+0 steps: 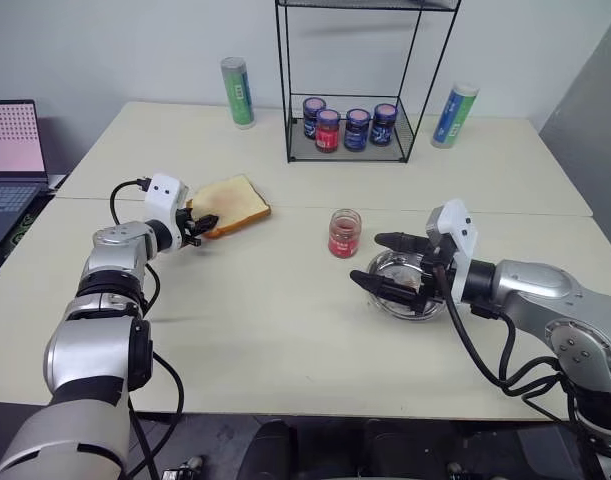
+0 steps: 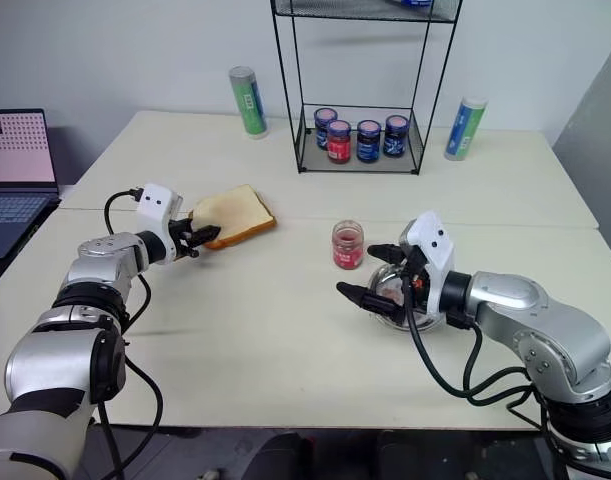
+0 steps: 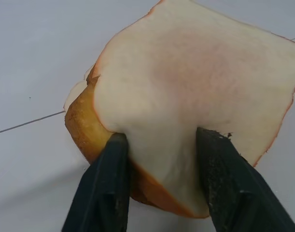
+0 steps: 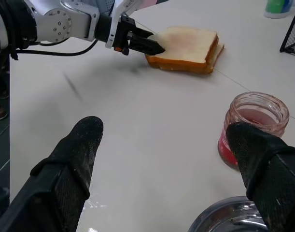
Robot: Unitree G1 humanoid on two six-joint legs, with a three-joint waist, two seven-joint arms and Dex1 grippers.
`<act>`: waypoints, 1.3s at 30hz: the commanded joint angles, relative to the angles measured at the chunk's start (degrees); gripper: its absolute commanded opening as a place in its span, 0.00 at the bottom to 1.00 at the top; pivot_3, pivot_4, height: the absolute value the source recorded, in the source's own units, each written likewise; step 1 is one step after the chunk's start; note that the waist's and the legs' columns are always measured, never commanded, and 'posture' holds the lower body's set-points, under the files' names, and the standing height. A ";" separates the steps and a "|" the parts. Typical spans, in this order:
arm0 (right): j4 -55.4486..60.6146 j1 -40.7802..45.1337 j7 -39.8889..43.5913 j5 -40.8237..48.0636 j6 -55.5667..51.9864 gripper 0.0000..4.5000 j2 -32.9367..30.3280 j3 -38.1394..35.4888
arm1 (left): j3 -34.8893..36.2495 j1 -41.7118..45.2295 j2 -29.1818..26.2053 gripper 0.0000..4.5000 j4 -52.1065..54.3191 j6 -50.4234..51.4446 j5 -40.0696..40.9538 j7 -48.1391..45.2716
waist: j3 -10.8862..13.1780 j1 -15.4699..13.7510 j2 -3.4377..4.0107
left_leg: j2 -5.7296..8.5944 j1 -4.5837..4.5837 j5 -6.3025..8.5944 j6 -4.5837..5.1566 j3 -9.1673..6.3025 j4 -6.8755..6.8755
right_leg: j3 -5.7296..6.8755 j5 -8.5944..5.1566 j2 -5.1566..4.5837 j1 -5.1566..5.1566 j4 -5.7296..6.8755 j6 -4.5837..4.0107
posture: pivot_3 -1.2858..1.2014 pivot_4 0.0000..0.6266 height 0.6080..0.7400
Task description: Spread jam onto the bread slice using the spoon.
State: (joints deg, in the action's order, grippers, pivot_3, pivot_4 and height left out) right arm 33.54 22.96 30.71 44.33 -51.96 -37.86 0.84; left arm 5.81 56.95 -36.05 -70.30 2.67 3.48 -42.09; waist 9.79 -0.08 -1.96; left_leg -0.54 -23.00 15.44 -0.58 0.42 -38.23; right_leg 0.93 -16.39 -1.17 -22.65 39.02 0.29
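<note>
We judge the step in hand to be taking the bread slice point(image 3: 195, 82): in the head view's left middle, our left claw point(image 1: 200, 226) has its two fingers clamped on the near corner of the thin slice, which lies on top of a thicker toast chunk point(image 3: 84, 125) on the desk point(image 1: 265, 330). Next we need to draw that slice off the toast and lay it flat. Our right claw point(image 1: 385, 262) hangs with fingers wide apart over the steel dish point(image 1: 410, 290) at right centre, holding nothing; the jam point(image 1: 343, 240) sits in its open jar just left of the dish.
</note>
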 commanded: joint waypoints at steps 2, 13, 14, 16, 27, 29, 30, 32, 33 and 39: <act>0.72 0.60 -0.42 -0.94 1.50 1.00 0.35 -1.66 | 1.38 2.12 -1.37 0.19 3.73 -2.33 0.53 0.17 | 0.00 0.08 0.00 | 0.00 0.00 0.00 0.00 0.00 0.00 | 0.00 0.00 0.00 -0.01 0.01 0.00 | 0.52 0.24 1.00; 1.26 -3.39 3.10 3.31 -1.64 1.00 -6.15 -10.69 | 2.71 -8.35 -7.12 0.19 47.98 35.85 21.51 -21.92 | 0.07 0.35 -0.10 | 0.00 -0.29 -0.01 -0.03 0.06 -0.07 | -0.11 0.00 0.00 -0.23 -0.06 0.00 | 0.52 0.24 1.00; 1.92 -5.06 3.75 5.28 -3.10 1.00 -7.63 -13.30 | 2.59 -12.46 -9.43 0.19 55.05 43.55 26.30 -24.56 | 0.07 0.56 -0.08 | 0.00 -0.28 -0.02 -0.04 0.09 -0.06 | -0.15 -0.01 0.00 -0.25 -0.06 0.00 | 0.52 0.24 1.00; 2.86 -7.65 4.21 8.33 -5.11 1.00 -9.71 -17.16 | 3.02 -19.09 -12.39 0.19 65.13 53.95 33.34 -27.00 | 0.04 1.21 -0.02 | -0.04 -0.26 -0.03 -0.06 0.16 0.04 | -0.23 -0.04 0.00 -0.29 -0.08 0.00 | 0.52 0.24 1.00; 7.29 -16.83 -2.50 16.50 -8.05 1.00 -10.45 -26.08 | -7.72 -40.45 -10.10 0.19 85.01 53.40 33.50 -21.89 | 0.09 0.64 0.09 | -0.03 0.55 -0.07 0.04 0.07 0.12 | -0.20 -0.12 0.03 0.47 -0.03 -0.03 | 0.52 0.24 1.00; 7.60 -17.73 -3.29 16.59 -7.73 1.00 -10.51 -25.96 | -9.72 -37.79 -5.01 0.19 80.21 49.13 29.34 -16.99 | 0.09 0.18 0.09 | -0.02 0.52 -0.10 0.08 0.09 0.10 | -0.22 -0.12 0.03 0.46 -0.05 -0.02 | 0.52 0.24 1.00; 7.87 -18.52 -3.75 16.89 -7.75 1.00 -10.48 -26.23 | -10.74 -35.93 -1.85 0.19 77.31 47.96 28.01 -14.73 | 0.07 -0.29 0.12 | 0.00 0.51 -0.10 0.08 0.10 0.08 | -0.23 -0.12 0.02 0.46 -0.06 -0.02 | 0.52 0.24 1.00; 8.19 -19.60 -4.36 17.26 -7.70 1.00 -10.61 -26.77 | -12.22 -34.20 1.27 0.19 74.35 45.87 25.95 -12.99 | 0.06 -0.84 0.07 | 0.05 0.41 -0.11 0.11 0.08 0.01 | -0.21 -0.10 0.01 0.44 -0.07 0.01 | 0.52 0.24 1.00; 8.32 -20.27 -4.46 17.33 -7.62 1.00 -10.82 -27.20 | -12.82 -33.79 2.32 0.19 73.17 44.18 24.54 -12.25 | 0.04 -0.84 0.03 | 0.05 0.33 -0.11 0.11 0.07 -0.02 | -0.20 -0.09 0.02 0.39 -0.07 0.01 | 0.52 0.24 1.00; 8.59 -22.30 -5.32 17.64 -6.95 1.00 -11.29 -28.29 | -13.90 -31.70 5.89 0.19 68.38 41.43 21.52 -10.13 | 0.04 -0.34 0.04 | 0.03 0.24 -0.10 0.12 0.09 0.05 | -0.22 -0.04 0.03 0.31 -0.09 0.06 | 0.52 0.24 1.00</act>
State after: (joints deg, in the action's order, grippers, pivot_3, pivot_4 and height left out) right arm 40.42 0.73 25.76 61.02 -60.22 -48.43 -25.76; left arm -7.53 24.56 -29.99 -2.79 44.73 25.29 -51.16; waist 9.83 -0.42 -1.92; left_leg -0.52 -22.75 15.34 -0.45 0.49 -38.16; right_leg 0.72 -16.44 -1.13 -22.34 38.94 0.35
